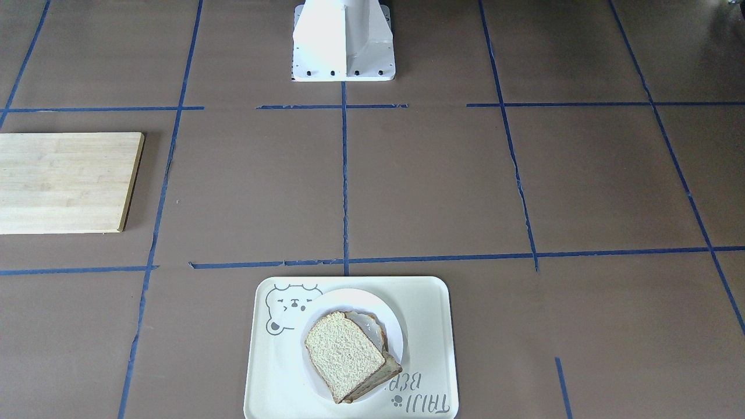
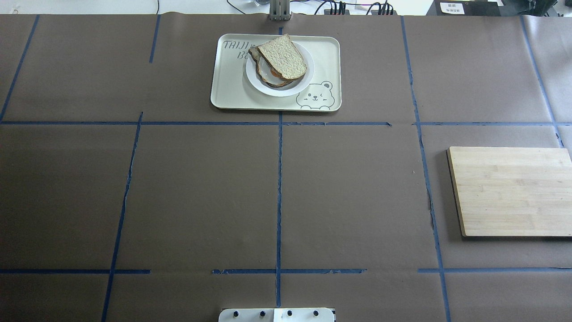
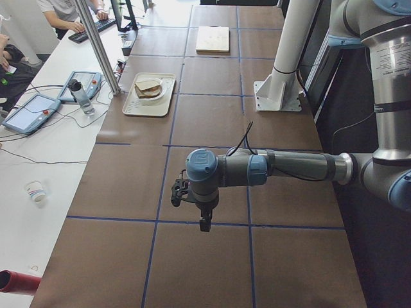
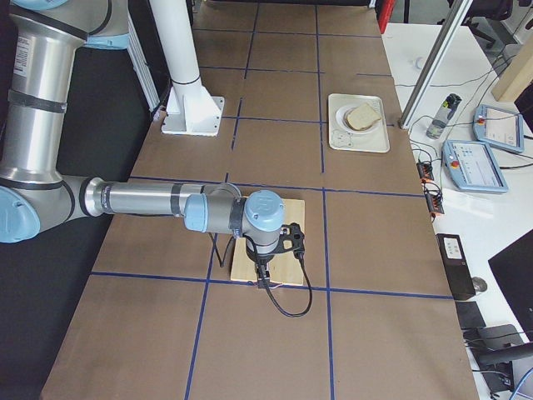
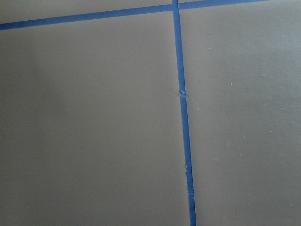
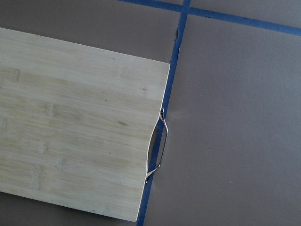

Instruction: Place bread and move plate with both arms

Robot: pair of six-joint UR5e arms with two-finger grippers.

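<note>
One bread slice [image 1: 343, 355] is seen low in the centre of the front-facing view, its long axis laid diagonally, the rounded end toward the upper left. It is stacked on a second slice [image 1: 391, 368] upon one white plate [image 1: 397, 334], within one bear-print tray [image 1: 433, 326]. One bamboo cutting board [image 1: 64, 183] is set at far left. Whether the left gripper [image 3: 205, 224] and right gripper [image 4: 262, 282] are parted cannot be told.

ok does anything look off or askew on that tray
The bread lies skewed on the lower slice, edges not lined up, and its corner pokes past the plate rim over the tray. Nothing spilled or broken.
</note>
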